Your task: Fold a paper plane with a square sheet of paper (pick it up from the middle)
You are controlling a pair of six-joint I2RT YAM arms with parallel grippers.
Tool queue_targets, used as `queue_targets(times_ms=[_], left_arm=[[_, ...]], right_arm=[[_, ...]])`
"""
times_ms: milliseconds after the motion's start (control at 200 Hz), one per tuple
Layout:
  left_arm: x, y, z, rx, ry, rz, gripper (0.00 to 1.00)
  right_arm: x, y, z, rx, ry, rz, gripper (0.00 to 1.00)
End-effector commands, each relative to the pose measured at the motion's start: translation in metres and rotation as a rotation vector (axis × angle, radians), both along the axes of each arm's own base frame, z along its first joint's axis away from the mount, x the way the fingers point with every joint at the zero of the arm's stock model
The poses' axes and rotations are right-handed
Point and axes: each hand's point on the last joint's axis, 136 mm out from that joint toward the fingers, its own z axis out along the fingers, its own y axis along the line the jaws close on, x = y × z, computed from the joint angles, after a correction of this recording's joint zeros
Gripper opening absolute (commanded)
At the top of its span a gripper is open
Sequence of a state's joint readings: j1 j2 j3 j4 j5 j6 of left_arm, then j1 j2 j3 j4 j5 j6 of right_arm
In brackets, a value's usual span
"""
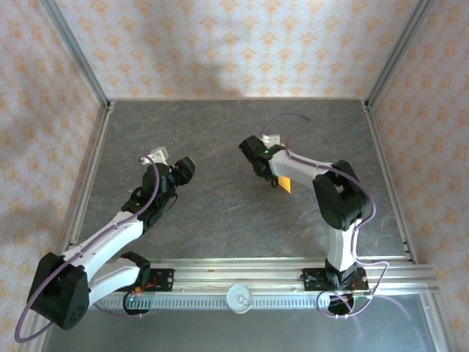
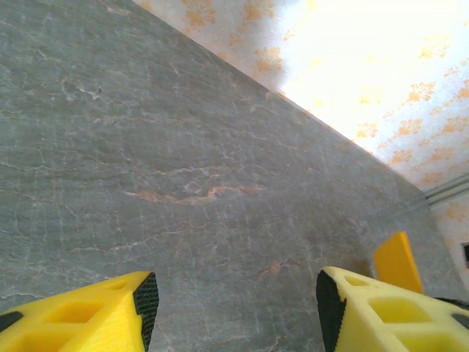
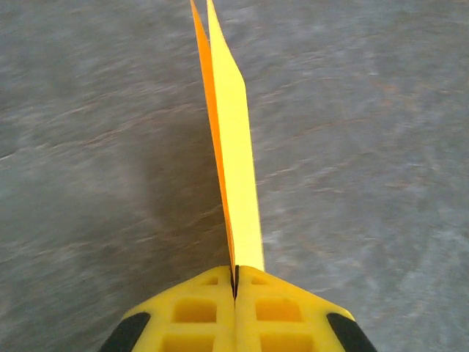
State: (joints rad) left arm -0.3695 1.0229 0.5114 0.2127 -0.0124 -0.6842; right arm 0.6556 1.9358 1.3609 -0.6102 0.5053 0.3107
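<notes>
Over grey table (image 1: 220, 220), right hand (image 3: 235, 279) pinches folded paper (image 3: 238, 183); left hand (image 2: 234, 304) gapes.

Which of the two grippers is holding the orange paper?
The right gripper: its jaws are shut on the folded orange paper. The left gripper stands open and empty.

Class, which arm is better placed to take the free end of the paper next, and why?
Left, probably: the left fingers are open and empty; the right fingers are shut on the paper.
</notes>
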Motion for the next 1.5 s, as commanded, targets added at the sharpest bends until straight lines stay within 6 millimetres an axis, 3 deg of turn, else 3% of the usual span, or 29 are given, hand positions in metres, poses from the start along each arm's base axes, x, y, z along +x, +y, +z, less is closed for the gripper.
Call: queue_targets(times_ms=[0,120,260,350,395,450,550,616,761,866,936,1096,1271,1426,1496], left_arm=[[-0.003,0.005,-0.008,0.012,0.033,0.004,0.61],[-0.003,0.01,-0.008,0.04,0.051,0.007,0.66],[-0.003,0.014,-0.006,0.064,0.036,0.009,0.74],[-0.005,0.019,-0.002,0.101,0.005,0.018,0.88],[-0.006,0.023,0.001,0.117,-0.005,0.032,0.93],[-0.007,0.022,0.005,0.132,-0.024,0.015,0.99],[-0.009,0.017,0.009,0.146,-0.044,-0.028,0.99],[-0.009,0.008,0.01,0.119,-0.055,-0.073,0.99],[-0.007,-0.019,0.007,0.048,-0.071,-0.203,0.99],[-0.005,-0.04,0.007,-0.032,-0.073,-0.296,0.99],[-0.002,-0.056,0.005,-0.076,-0.061,-0.365,0.94],[0.005,-0.1,-0.015,-0.154,0.052,-0.571,0.7],[0.011,-0.122,-0.033,-0.145,0.125,-0.607,0.69],[0.01,-0.134,-0.043,-0.139,0.161,-0.618,0.69],[0.01,-0.138,-0.048,-0.139,0.176,-0.622,0.69]], right_arm=[[-0.01,0.037,-0.013,0.051,0.095,0.085,0.07],[-0.015,0.075,-0.024,0.217,0.154,0.122,0.09],[-0.02,0.113,-0.012,0.46,0.169,0.19,0.16],[-0.023,0.128,0.005,0.593,0.161,0.235,0.38],[-0.024,0.13,0.018,0.657,0.141,0.254,0.45],[-0.023,0.126,0.031,0.731,0.111,0.26,0.49],[-0.021,0.111,0.053,0.903,0.052,0.257,0.52],[-0.02,0.094,0.056,1.009,0.018,0.227,0.53],[-0.019,0.049,0.043,1.14,-0.008,0.125,0.48],[-0.023,0.033,0.031,1.143,-0.004,0.096,0.44],[-0.024,0.029,0.02,1.139,0.023,0.078,0.39],[-0.022,0.034,0.005,1.178,0.075,0.073,0.29],[-0.018,0.043,-0.008,1.21,0.115,0.081,0.16],[-0.024,0.044,-0.029,1.206,0.174,0.07,0.15],[-0.031,0.048,-0.037,1.227,0.218,0.072,0.1]])
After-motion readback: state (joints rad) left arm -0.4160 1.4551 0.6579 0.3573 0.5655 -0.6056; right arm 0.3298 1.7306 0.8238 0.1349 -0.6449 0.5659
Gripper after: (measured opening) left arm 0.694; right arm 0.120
